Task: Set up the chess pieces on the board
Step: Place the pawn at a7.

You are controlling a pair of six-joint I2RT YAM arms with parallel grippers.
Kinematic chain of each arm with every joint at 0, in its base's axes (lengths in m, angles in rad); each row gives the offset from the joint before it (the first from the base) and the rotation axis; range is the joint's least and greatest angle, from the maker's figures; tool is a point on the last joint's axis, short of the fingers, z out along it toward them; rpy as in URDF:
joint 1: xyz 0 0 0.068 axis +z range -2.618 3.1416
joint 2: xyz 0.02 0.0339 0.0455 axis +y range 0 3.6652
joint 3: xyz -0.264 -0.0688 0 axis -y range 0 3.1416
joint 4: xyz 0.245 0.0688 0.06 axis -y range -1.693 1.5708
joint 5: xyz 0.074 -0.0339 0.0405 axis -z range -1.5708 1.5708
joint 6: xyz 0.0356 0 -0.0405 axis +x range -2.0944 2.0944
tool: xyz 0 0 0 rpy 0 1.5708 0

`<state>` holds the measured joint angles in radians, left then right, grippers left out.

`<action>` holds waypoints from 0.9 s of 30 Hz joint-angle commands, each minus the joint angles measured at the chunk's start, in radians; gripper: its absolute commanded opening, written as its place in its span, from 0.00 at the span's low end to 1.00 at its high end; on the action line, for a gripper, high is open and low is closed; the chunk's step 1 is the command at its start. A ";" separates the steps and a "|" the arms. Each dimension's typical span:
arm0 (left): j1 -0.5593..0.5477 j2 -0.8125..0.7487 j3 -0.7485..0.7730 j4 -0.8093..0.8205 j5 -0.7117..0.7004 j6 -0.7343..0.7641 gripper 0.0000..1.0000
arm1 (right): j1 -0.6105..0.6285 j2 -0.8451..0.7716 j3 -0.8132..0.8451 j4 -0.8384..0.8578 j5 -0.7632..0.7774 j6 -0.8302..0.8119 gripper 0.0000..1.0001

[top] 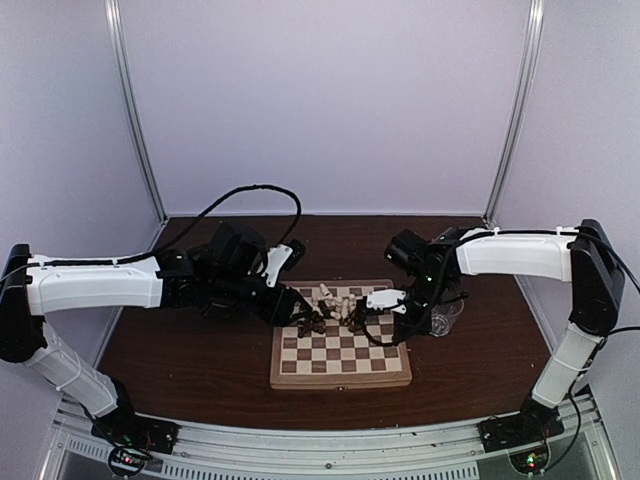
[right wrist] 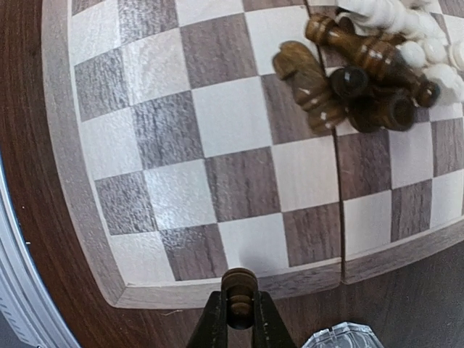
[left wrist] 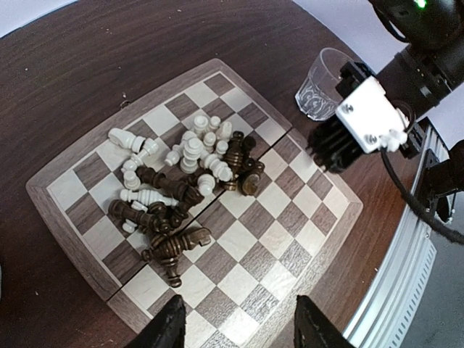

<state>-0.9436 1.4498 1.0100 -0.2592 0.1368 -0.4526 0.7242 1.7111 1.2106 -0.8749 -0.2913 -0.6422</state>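
Pinching dark piece (right wrist: 239, 296) over board (right wrist: 232, 116) edge.

Right pincer (right wrist: 240, 308) gripping dark chessman (right wrist: 240, 284), at board (right wrist: 80, 217) edge, heaped pieces (right wrist: 362, 65) beyond

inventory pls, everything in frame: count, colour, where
chessboard: 1, dark brown and cream checks, light wood border, mid table between the arms.
cream pieces: a heap too tangled to count, on the board's far half.
dark pieces: a heap too tangled to count, brown-black, mixed in with the cream ones.
held piece: 1, dark brown, at the board's edge.
glass: 1, clear, upright on the table just right of the board.
table: 1, dark brown.
left gripper: 1, black, open, over the board.
right gripper: 1, black, shut on the held piece.
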 commanded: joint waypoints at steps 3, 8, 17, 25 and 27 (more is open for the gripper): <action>0.002 0.004 0.024 0.013 -0.014 0.003 0.52 | 0.052 -0.029 -0.026 0.054 -0.004 0.005 0.02; 0.002 0.009 0.021 0.013 -0.015 -0.004 0.52 | 0.062 -0.009 -0.030 0.059 -0.001 -0.003 0.02; 0.002 0.014 0.019 0.013 -0.020 -0.001 0.52 | 0.088 -0.023 -0.050 0.031 0.000 -0.033 0.03; 0.002 0.029 0.030 0.012 -0.011 -0.004 0.52 | 0.098 -0.007 -0.051 0.028 0.012 -0.040 0.03; 0.002 0.027 0.028 0.011 -0.011 -0.005 0.52 | 0.099 -0.004 -0.052 0.030 0.017 -0.040 0.03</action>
<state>-0.9436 1.4715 1.0100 -0.2600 0.1310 -0.4545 0.8139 1.7111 1.1610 -0.8402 -0.2905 -0.6743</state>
